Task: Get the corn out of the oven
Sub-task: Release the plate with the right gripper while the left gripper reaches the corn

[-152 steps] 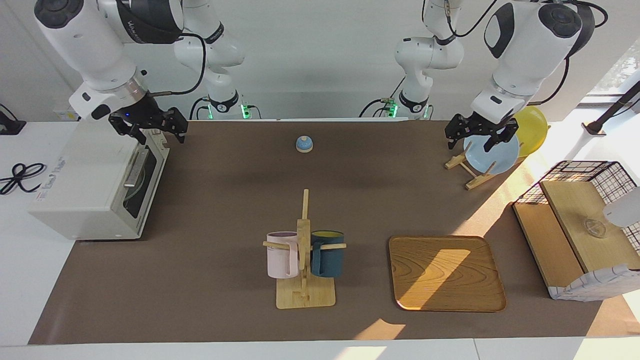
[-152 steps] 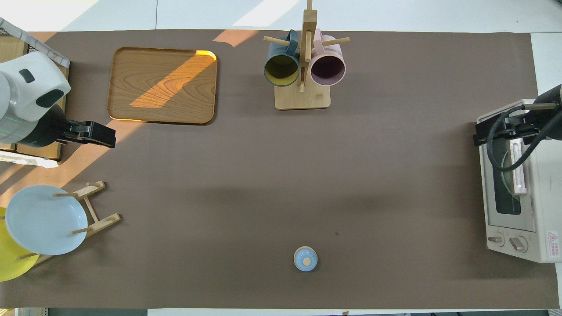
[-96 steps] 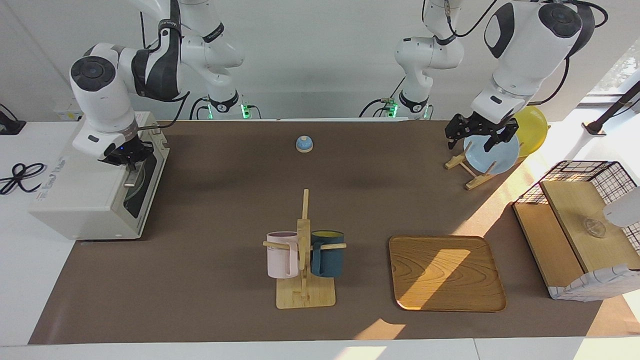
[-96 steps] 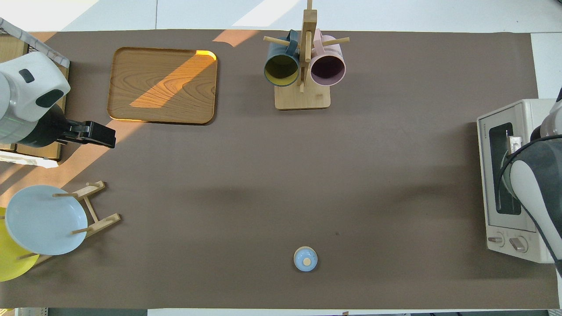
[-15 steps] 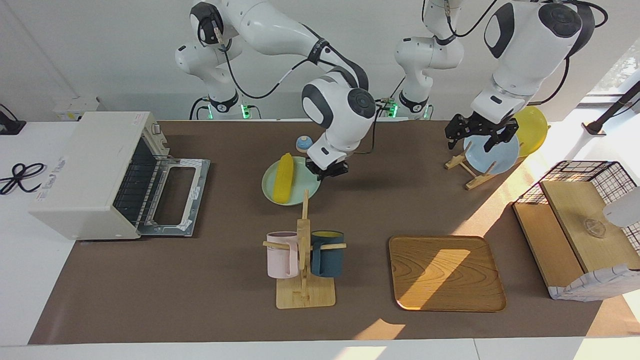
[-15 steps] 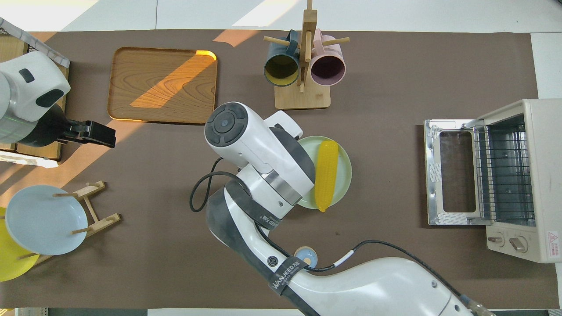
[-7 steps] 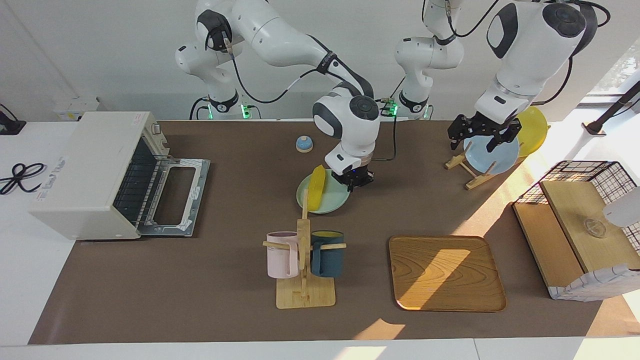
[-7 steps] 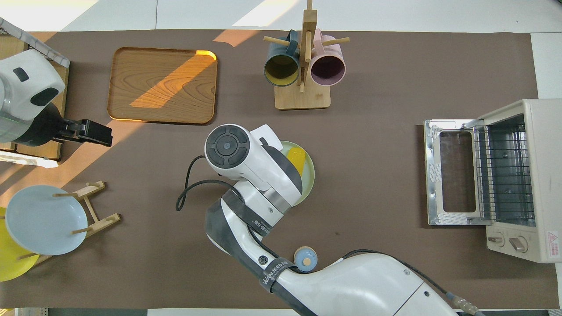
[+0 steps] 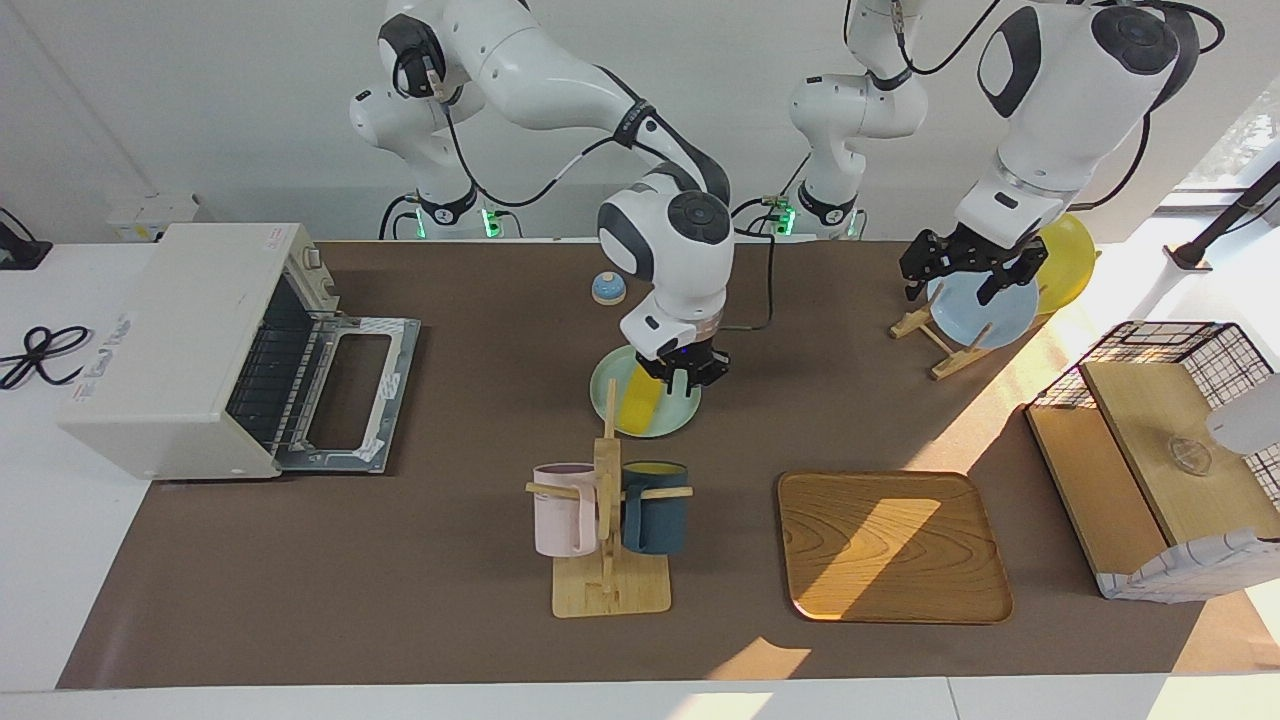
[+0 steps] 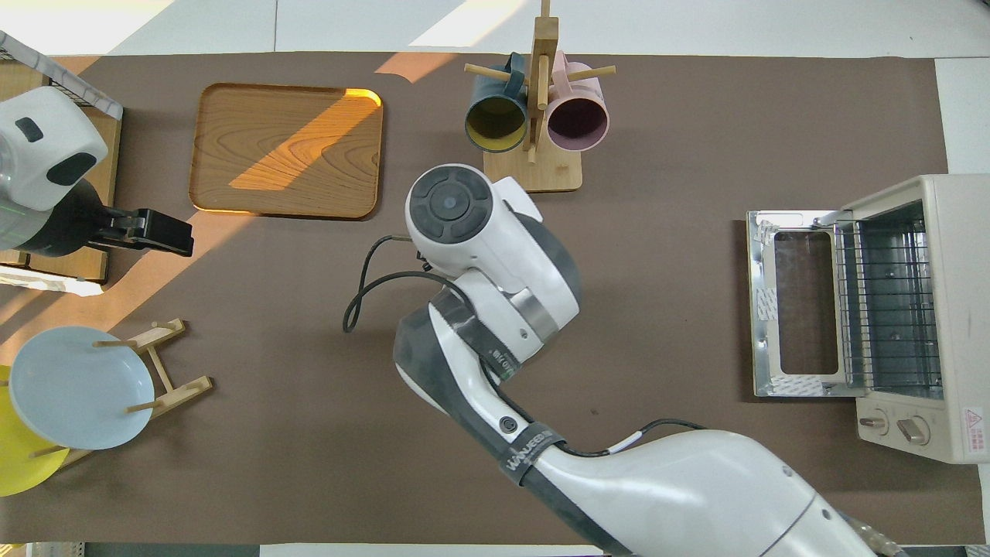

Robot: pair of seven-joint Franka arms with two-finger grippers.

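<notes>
R fingers (image 9: pixel 683 378) over corn (image 9: pixel 637 404)

I found both views bright but unevenly lit, with sharp focus across the whole bench (image 9: pixel 420 600). Hard sunlight entered from the left arm's end, laying a bright diagonal band over the wooden tray (image 9: pixel 893 546) and the brown mat beside it. That end of the facing view was overexposed, and the wire basket box (image 9: pixel 1165 455) looked partly washed out. Shadows elsewhere were soft; I saw a diffuse one under the mug rack (image 9: pixel 609 520). I noted no motion blur. Straight edges appeared undistorted.
</notes>
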